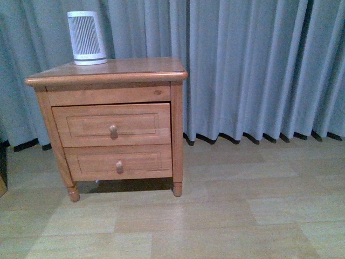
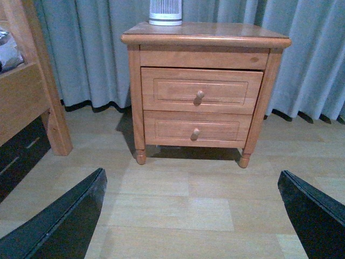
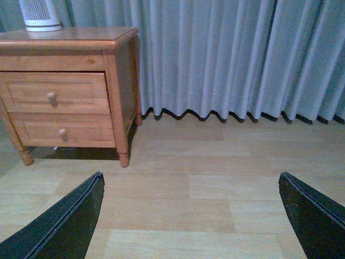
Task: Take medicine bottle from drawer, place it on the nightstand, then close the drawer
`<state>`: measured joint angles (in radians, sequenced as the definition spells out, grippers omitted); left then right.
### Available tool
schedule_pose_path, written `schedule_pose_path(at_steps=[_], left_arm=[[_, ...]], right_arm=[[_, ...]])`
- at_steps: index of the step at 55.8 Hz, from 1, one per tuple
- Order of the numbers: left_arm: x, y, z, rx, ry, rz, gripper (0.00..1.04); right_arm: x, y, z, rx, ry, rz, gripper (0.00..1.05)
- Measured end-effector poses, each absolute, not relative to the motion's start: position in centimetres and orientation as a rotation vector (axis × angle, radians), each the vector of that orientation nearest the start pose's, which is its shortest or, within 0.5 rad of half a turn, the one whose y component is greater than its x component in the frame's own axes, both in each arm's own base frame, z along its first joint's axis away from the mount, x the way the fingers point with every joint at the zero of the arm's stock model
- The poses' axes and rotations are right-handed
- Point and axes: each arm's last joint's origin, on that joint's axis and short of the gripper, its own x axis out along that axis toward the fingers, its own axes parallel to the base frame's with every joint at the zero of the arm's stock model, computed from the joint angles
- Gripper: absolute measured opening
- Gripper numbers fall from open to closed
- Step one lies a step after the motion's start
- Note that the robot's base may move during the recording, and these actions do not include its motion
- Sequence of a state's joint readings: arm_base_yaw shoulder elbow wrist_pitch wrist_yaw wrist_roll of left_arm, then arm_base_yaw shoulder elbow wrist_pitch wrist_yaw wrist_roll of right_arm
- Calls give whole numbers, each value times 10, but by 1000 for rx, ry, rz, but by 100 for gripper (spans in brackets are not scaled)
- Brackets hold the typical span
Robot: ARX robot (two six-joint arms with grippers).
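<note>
1. The nightstand [image 1: 129, 67] stood on a pale wood-plank floor [image 1: 215, 216], in front of a grey-blue pleated curtain [image 1: 259, 65]. In the front view it was left of centre.
2. The drawer [image 1: 81, 125], the upper of the two, showed only its panelled front and round knob [image 1: 113, 129]. The front sat level with the cabinet face or slightly forward of it; which of these could not be told. The interior was hidden.
3. The medicine bottle could not be seen in any view, so its position could not be told.
4. The lower drawer [image 1: 91, 161] sat directly beneath and showed its own knob [image 1: 119, 167].
5. A white ribbed cylinder [image 1: 86, 38] stood upright on the nightstand's top, towards its rear left corner.
6. The left gripper [image 2: 191, 175] hung above the floor with its black fingers [image 2: 70, 221] spread wide and nothing between them. It faced the nightstand front almost squarely and was well apart from the drawer.
7. The right gripper [image 3: 190, 175] likewise had its fingers [image 3: 315, 216] spread wide and empty above bare floor. It was well apart from the nightstand, which lay off towards the robot's left.
8. Neither arm appeared in the front view.
9. A wooden furniture frame [image 2: 40, 81] stood near the nightstand in the left wrist view.
</note>
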<state>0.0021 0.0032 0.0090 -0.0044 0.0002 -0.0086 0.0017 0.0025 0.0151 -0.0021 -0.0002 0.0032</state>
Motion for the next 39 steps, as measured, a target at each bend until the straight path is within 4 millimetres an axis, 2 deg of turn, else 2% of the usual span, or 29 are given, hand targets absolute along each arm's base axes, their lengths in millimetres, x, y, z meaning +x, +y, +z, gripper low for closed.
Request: schedule_pose_path(at_steps=[39], left_arm=[[97, 0, 166, -8, -2, 2, 98]], right_arm=[[97, 0, 168, 3, -10, 2, 98]])
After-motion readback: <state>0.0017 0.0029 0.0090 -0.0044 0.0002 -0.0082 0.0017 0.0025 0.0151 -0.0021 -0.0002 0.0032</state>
